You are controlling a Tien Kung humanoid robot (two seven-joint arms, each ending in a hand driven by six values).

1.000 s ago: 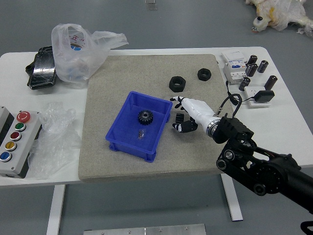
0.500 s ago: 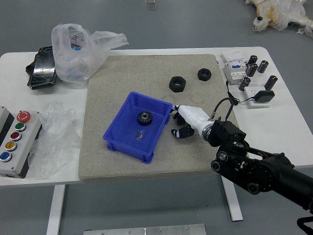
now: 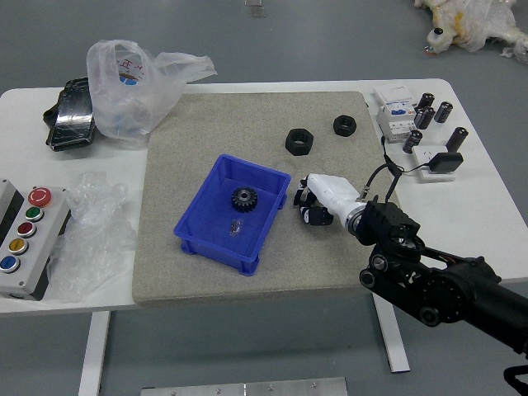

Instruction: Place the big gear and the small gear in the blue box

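And here comes your right hand (image 3: 312,203), in from the right and low over the grey-beige mat (image 3: 198,124), just beside the right side of the blue box (image 3: 206,223). Its fingers are drawn together around a dark gear (image 3: 306,198), most of it hidden behind them; you can't tell from here whether that's the big one or the small one. It's outside the box, right of the wall!

Inside the box, you've got a black toothed gear (image 3: 244,198) lying toward the upper part of the floor, with a small shiny piece (image 3: 237,227) below it.

Up beyond your hand, two black nuts sit on the mat: one (image 3: 299,142) nearer, the other (image 3: 345,125) farther out and to the right. Over on your left, there's the button panel (image 3: 33,239) beside crumpled clear plastic (image 3: 92,235), and behind them a plastic bag (image 3: 132,87) next to a black wrapped package (image 3: 73,115). On the right, black cylinders (image 3: 456,139) stand by the white devices (image 3: 398,115).
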